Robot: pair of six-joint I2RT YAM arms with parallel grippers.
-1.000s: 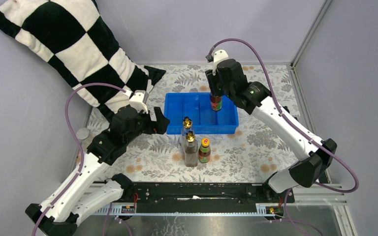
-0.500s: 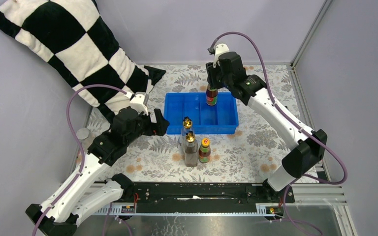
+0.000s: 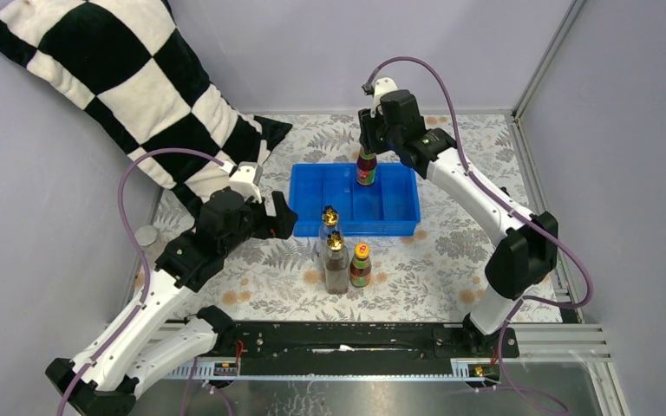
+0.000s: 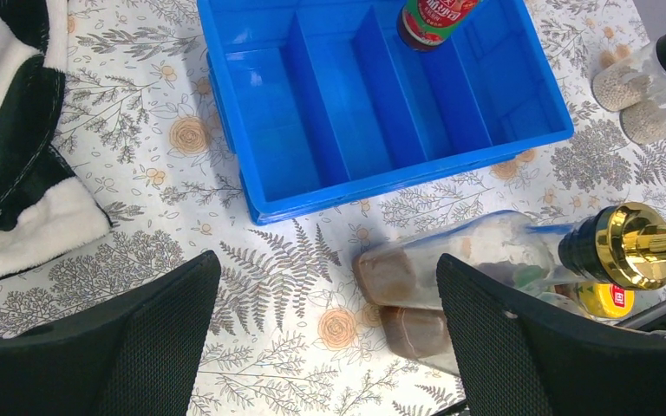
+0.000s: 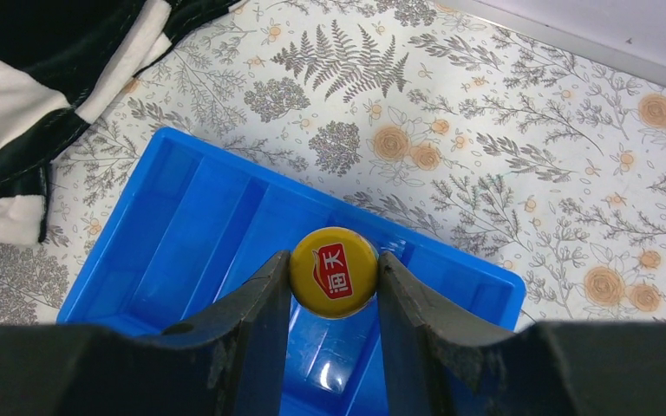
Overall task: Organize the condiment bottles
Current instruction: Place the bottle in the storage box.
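The right fingers [image 5: 256, 329] pinch the yellow cap of a dark labelled bottle [image 3: 366, 170], holding it upright over the blue tray [image 3: 390, 228]. The left fingers [image 4: 156, 347] gape wide with nothing between them, near two gold-spouted bottles [image 3: 336, 269] of brown liquid standing on the desk [image 3: 451, 251].

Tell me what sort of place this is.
Probably a robot lab cell, not a kitchen: two arms bolted to a railed table, plain grey walls, and a staged floral cloth with a blue tray.

The table [image 3: 451, 260] is viewed from high above its near edge. The blue tray [image 3: 312, 195] and red-labelled bottle [image 3: 366, 171] are shared by all views: seen obliquely from the left wrist, straight down and close from the right.
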